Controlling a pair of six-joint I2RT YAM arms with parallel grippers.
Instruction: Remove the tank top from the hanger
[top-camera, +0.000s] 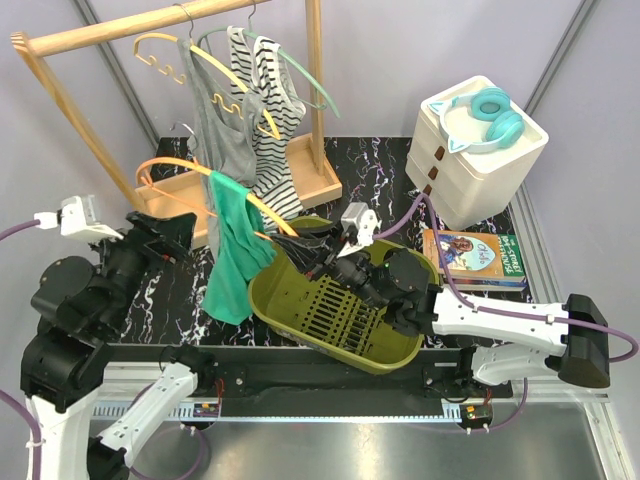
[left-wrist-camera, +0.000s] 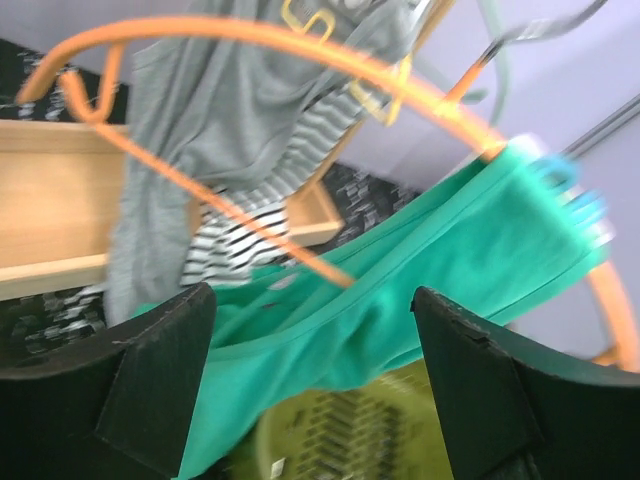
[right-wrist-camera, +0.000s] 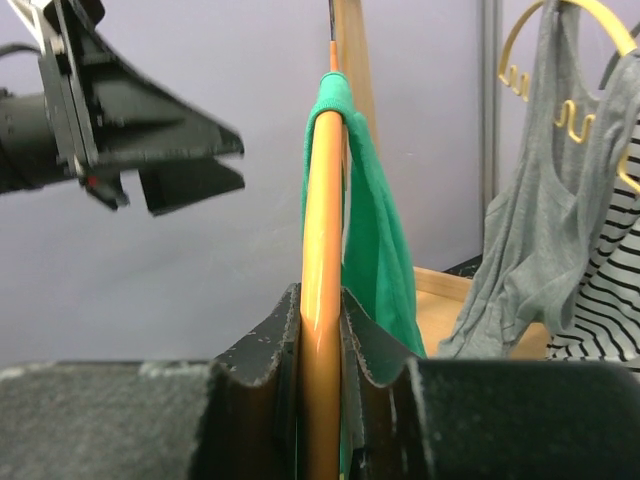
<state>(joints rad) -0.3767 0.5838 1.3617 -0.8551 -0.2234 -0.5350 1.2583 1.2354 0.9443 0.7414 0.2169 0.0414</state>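
Note:
A green tank top (top-camera: 236, 252) hangs by one strap from an orange hanger (top-camera: 180, 165), off the rack and held out over the table. My right gripper (top-camera: 288, 243) is shut on the hanger's right end; in the right wrist view the orange bar (right-wrist-camera: 322, 250) runs up between the closed fingers with the green top (right-wrist-camera: 380, 250) draped beside it. My left gripper (top-camera: 178, 236) is open, just left of the green top. In the left wrist view the green cloth (left-wrist-camera: 400, 290) lies between and beyond the two spread fingers (left-wrist-camera: 150, 370), under the hanger (left-wrist-camera: 300, 45).
A wooden rack (top-camera: 120, 30) at the back holds a grey tank top (top-camera: 218, 130) on a yellow hanger and a striped top (top-camera: 270, 120) on a green hanger. An olive basket (top-camera: 330, 310) sits below my right gripper. A white box with headphones (top-camera: 480, 140) and a book (top-camera: 475, 258) lie right.

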